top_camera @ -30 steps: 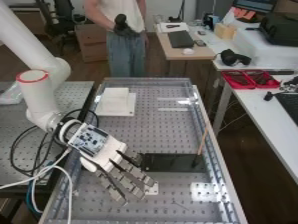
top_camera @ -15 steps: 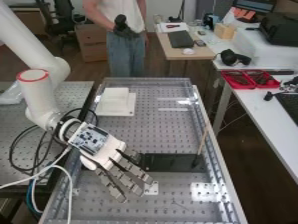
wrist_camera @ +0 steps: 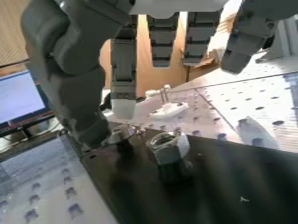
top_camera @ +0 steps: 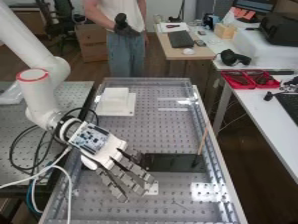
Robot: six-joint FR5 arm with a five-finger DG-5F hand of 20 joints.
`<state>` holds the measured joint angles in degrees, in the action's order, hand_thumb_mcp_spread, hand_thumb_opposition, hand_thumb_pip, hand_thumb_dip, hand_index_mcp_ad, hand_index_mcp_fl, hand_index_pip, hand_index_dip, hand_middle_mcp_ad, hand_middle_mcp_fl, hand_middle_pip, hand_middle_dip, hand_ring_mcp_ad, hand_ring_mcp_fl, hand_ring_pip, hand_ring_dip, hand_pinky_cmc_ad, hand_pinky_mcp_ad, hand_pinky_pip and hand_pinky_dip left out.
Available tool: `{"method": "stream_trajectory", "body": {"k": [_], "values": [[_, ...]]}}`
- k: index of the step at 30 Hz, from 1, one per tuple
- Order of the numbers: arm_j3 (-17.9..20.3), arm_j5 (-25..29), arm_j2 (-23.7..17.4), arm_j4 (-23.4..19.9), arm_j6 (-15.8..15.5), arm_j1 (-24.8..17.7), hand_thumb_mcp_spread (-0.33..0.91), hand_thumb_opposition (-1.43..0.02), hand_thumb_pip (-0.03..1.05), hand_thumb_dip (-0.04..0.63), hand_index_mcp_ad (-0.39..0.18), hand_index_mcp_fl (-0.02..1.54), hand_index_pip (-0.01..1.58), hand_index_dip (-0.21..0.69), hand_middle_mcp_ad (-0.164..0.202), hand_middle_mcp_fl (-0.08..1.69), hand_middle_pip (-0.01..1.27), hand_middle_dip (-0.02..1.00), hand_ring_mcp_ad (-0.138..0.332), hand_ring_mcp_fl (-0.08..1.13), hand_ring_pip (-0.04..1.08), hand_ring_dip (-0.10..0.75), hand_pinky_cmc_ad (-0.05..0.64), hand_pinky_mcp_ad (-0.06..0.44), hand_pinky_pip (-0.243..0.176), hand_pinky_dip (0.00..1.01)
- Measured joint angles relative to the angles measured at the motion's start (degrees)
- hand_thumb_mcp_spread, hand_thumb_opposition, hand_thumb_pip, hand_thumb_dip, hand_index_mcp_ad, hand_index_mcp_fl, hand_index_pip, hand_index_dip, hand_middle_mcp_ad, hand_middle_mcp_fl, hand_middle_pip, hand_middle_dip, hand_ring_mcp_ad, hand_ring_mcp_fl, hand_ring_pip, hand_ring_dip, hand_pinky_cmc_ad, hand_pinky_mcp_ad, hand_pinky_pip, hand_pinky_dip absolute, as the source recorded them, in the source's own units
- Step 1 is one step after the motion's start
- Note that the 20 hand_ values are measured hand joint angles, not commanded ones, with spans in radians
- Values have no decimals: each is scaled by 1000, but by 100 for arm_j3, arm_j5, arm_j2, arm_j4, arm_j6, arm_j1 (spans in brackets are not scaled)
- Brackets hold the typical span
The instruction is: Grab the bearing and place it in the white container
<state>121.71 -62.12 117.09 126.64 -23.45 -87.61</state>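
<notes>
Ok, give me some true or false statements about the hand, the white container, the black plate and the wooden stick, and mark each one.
1. The white container is on the perforated bench. True.
2. The hand is curled into a tight fist. False: its fingers are straight.
3. A hexagonal metal nut is on the black plate. True.
4. The wooden stick lies across the white container. False: it slants up from the black plate.
5. The hand is over the red trays. False: it is over the perforated bench.
</notes>
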Motion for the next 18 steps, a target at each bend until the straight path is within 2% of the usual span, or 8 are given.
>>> {"method": "stream_trajectory", "body": {"k": [18], "values": [[-77,-60,-5,165,-40,19,482,-817,562,298,-112,38,1494,302,68,12,129,204,126,12,101,87,360,293,-58,178]]}}
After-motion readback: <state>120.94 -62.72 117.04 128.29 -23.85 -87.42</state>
